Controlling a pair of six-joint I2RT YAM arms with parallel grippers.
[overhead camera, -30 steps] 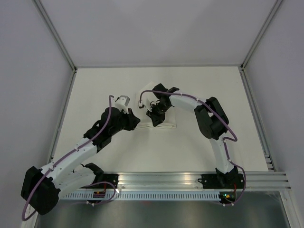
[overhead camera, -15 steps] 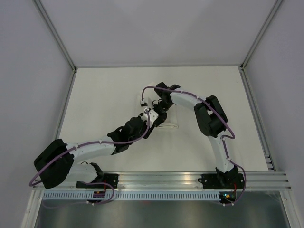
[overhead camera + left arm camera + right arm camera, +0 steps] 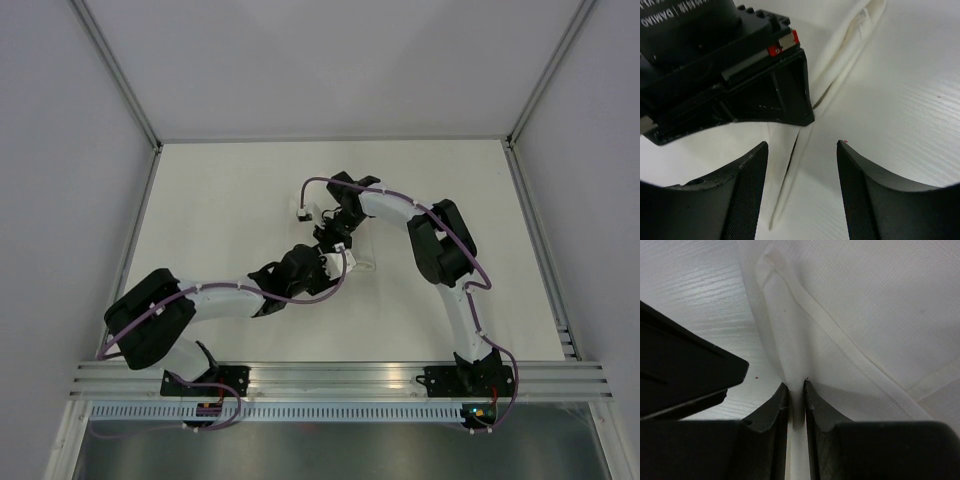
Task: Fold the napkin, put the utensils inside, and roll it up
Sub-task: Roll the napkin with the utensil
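Between the fingers of the right gripper (image 3: pixel 795 386) we see a raised ridge of the napkin (image 3: pixel 865 305). The two dark tips stand almost together, clenched on that thin fold of white cloth where it lifts off the table (image 3: pixel 695 285). From the pinch the cloth spreads up and to the right in the right wrist view. A stitched hem (image 3: pixel 840 340) runs diagonally across it, and a second hem band shows at the lower right. A dark wedge enters that view from the left, close beside the fingers; we take it for part of the other gripper, though we cannot be sure.

The left gripper (image 3: pixel 801 146) is released: its fingers stand wide apart and grip nothing. They straddle a long folded edge of the napkin, which runs between them without touching either one. Just beyond its tips, the black body of the right gripper sits on the same fold, so the two grippers are very near each other.

From above, both meet near the middle of the table, the left gripper a little nearer the bases than the right. The napkin lies under them and to their right, mostly hidden, with a pale strip showing beside the right gripper. The left arm (image 3: pixel 215 298) stretches low from the left base toward the centre. The right arm (image 3: pixel 440 250) bends up and over from the right base — a purple cable (image 3: pixel 400 204) loops along it.
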